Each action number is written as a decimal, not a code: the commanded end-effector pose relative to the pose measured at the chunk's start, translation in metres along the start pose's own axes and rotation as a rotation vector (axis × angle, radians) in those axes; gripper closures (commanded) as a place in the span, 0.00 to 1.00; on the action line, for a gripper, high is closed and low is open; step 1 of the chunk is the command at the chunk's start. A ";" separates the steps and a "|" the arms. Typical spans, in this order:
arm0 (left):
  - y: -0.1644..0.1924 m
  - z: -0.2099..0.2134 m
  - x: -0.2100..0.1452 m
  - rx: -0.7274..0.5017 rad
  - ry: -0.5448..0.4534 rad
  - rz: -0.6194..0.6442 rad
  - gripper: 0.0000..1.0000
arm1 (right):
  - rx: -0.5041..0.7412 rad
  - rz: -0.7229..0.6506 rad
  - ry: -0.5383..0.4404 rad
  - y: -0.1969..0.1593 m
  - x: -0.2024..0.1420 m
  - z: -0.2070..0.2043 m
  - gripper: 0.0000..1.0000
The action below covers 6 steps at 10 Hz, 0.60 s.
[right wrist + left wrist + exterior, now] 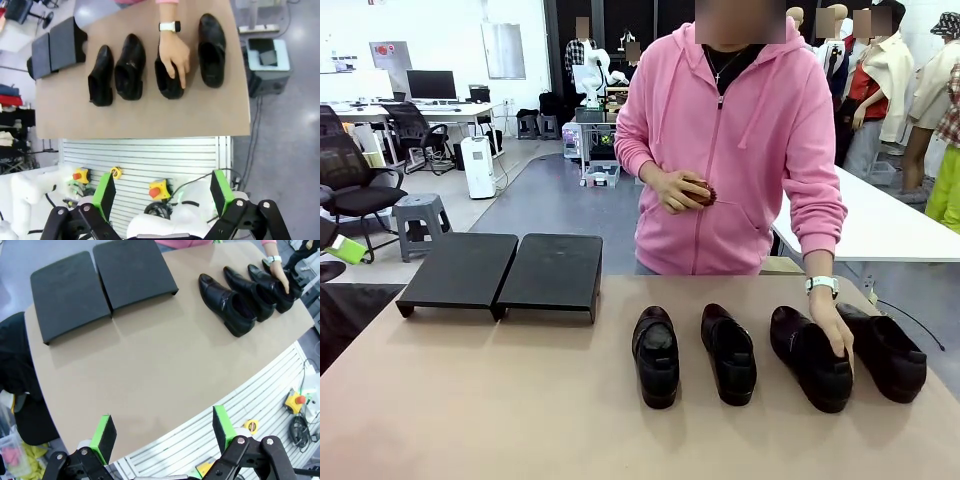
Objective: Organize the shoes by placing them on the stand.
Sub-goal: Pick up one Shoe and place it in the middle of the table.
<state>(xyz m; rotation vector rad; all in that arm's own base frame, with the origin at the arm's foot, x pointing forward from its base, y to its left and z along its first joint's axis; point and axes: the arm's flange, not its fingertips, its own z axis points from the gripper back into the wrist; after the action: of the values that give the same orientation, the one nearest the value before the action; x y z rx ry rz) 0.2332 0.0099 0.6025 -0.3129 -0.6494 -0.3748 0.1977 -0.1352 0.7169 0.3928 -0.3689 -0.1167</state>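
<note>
Four glossy black shoes stand in a row on the tan table's right half: one [656, 357], a second [728, 353], a third [810, 358] and a fourth [885, 352]. The person's hand [835, 330] rests on the third shoe [167, 82]. The stand, two matte black platforms [460, 270] [552, 274], sits side by side at the far left with nothing on it. My left gripper [163, 427] hangs open, high above the table's near edge, far from the stand [132, 272] and the shoes [225, 305]. My right gripper [162, 192] is open too, high over the robot's base.
The person in a pink hoodie stands at the far edge, holding a small brown brush [698, 190] in the other hand. Bare tabletop [500, 400] stretches between me and the stand. Red emergency-stop buttons [155, 191] sit on the white slatted base below the table.
</note>
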 end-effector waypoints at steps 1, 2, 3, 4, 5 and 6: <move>0.000 0.000 -0.001 -0.015 -0.001 -0.009 0.00 | -0.037 0.091 0.017 0.032 0.008 -0.032 0.00; 0.000 0.000 -0.001 -0.015 -0.001 -0.009 0.00 | -0.123 0.118 0.048 0.059 0.020 -0.063 0.00; 0.000 0.000 -0.001 -0.015 -0.001 -0.009 0.00 | -0.154 0.165 0.081 0.086 0.029 -0.092 0.00; 0.000 0.000 -0.001 -0.015 -0.001 -0.009 0.00 | -0.172 0.226 0.093 0.117 0.033 -0.120 0.00; 0.000 0.000 -0.001 -0.015 -0.001 -0.009 0.00 | -0.168 0.283 0.086 0.150 0.035 -0.153 0.00; 0.000 0.000 -0.001 -0.015 -0.001 -0.009 0.00 | -0.152 0.345 0.117 0.186 0.035 -0.197 0.00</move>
<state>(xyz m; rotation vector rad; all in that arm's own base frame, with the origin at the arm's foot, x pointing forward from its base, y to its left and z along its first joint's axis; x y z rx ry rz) 0.2331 0.0096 0.6026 -0.3121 -0.6493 -0.3753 0.2908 0.0736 0.6458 0.1692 -0.2935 0.1875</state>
